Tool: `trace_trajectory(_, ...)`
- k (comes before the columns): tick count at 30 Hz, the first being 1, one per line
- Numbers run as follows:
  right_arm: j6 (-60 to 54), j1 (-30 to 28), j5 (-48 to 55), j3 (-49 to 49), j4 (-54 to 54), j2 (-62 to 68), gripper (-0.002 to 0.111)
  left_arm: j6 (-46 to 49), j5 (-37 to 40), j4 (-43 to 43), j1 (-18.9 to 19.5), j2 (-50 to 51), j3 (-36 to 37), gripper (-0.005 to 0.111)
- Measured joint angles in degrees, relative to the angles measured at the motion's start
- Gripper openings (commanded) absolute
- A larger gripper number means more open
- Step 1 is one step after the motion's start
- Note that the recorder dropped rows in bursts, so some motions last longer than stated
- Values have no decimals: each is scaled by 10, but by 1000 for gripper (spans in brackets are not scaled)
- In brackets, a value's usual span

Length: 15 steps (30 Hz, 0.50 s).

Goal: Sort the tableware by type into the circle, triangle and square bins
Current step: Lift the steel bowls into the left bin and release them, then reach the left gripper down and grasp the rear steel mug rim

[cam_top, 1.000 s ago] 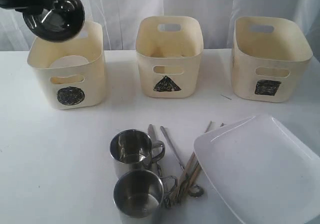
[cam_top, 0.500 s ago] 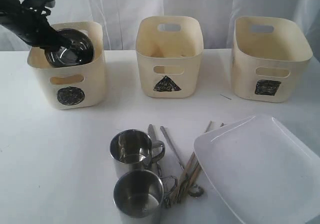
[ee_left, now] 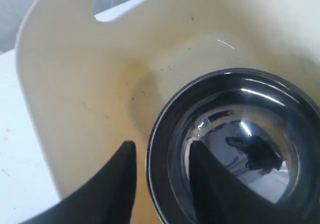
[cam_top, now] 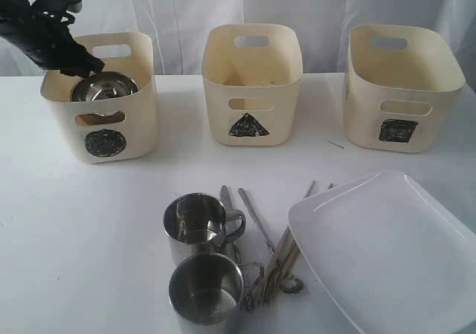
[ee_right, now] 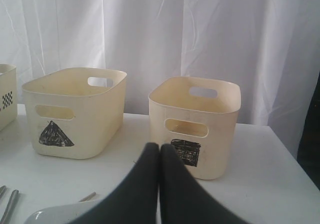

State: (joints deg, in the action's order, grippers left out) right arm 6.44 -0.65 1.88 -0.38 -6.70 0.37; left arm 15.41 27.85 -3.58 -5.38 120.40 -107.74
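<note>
Left wrist view: my left gripper (ee_left: 161, 146) hangs inside the circle bin (ee_left: 75, 84) with its jaws apart. One finger (ee_left: 122, 179) is outside the rim of the steel bowl (ee_left: 235, 134), the other inside it, and a sliver of space shows on either side of the rim, so the bowl is not clamped. The bowl sits mouth up, close to one wall of the bin.

From the exterior view, the same gripper (cam_top: 82, 66) is at the back left corner of the circle bin (cam_top: 137, 126), just above the steel bowl (cam_top: 104, 87), which lies level below the bin's rim. The triangle bin (cam_top: 282, 118) stands in the middle of the row and the square bin (cam_top: 435, 126) on the right, all three well apart.

Nearer the camera on the white surface (cam_top: 89, 222) stand a rear steel cup (cam_top: 195, 226) and a front steel cup (cam_top: 206, 295), just beside each other. The steel cutlery (cam_top: 256, 222) and wooden chopsticks (cam_top: 286, 248) lie in a loose heap between the cups and the white square plate (cam_top: 387, 252).

My right gripper (ee_right: 160, 146) is closed with its fingers pressed together on nothing, facing the triangle bin (ee_right: 95, 129) and the square bin (ee_right: 220, 149).
</note>
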Motion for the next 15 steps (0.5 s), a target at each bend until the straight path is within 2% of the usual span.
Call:
trace_trajectory(7,0,0,0,0,0,0,0,0,37,-2,0,-62,0,43)
trace_trajectory(15,0,0,0,0,0,0,0,38,218,-92,-7,-147,15,43)
